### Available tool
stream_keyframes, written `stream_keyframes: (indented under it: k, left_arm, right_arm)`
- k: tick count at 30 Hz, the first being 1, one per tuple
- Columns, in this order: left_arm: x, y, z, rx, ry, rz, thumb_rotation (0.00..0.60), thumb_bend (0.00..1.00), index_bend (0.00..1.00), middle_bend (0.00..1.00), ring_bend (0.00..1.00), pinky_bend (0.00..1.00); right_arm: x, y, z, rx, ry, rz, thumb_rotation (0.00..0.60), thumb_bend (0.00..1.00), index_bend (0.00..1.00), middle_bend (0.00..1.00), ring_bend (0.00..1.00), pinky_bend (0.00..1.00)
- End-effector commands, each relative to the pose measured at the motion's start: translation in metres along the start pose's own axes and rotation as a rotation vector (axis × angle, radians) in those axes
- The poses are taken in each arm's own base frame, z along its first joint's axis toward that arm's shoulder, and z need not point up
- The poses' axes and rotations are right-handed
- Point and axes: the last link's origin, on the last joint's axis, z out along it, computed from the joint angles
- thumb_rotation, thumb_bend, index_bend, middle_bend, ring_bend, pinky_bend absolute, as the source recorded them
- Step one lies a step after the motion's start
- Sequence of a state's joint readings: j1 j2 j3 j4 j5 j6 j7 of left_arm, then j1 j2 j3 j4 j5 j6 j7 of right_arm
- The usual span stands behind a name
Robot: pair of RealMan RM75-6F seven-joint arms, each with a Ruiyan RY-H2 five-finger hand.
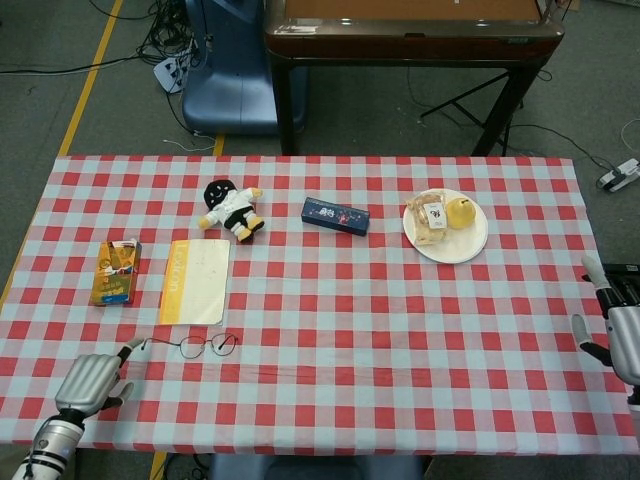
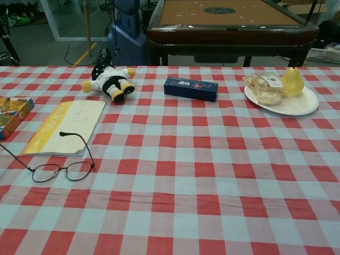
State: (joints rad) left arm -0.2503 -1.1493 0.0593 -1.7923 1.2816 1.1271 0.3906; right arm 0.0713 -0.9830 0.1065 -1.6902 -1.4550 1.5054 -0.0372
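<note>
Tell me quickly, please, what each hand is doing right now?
Left hand: open, holds nothing, a fingertip close to the glasses.
Right hand: open, holds nothing.

On your worktop (image 1: 330, 400), the glasses (image 1: 195, 346) lie near the front edge on the left, just right of your left hand (image 1: 88, 380), with the notebook (image 1: 195, 281) just behind them and the card box (image 1: 115, 271) left of that notebook. Behind the notebook lies the doll (image 1: 232, 209); to its right comes the long box (image 1: 335, 215), and further right the plate (image 1: 452, 248) carrying the wrapped bread (image 1: 427, 219) and, right of it, the pear (image 1: 459, 211). Your right hand (image 1: 620, 330) sits at the worktop's right edge, well apart from the plate.
</note>
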Motion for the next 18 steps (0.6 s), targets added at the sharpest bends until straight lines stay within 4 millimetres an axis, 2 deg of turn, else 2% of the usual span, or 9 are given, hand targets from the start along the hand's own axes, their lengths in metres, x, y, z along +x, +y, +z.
stream_keyframes:
  k: [1,8,18]
  left_arm:
    - [0.002,0.007,0.006,-0.013,-0.017,0.02,0.6,0.4,0.17,1.0,0.96,0.97]
    - [0.011,0.03,0.016,-0.038,0.0,0.01,0.6,0.4,0.14,1.0,0.96,0.97]
    - [0.018,0.07,0.022,-0.045,-0.007,-0.091,0.6,0.4,0.12,1.0,0.96,0.97]
  right_arm:
    - [0.001,0.001,-0.001,-0.002,0.001,0.001,0.6,0.41,0.0,0.26,0.2,0.18]
    - [0.002,0.005,-0.006,-0.022,0.006,0.002,0.6,0.41,0.0,0.27,0.2,0.18]
    - [0.003,0.012,-0.011,-0.04,0.013,0.008,0.6,0.41,0.0,0.28,0.2,0.18]
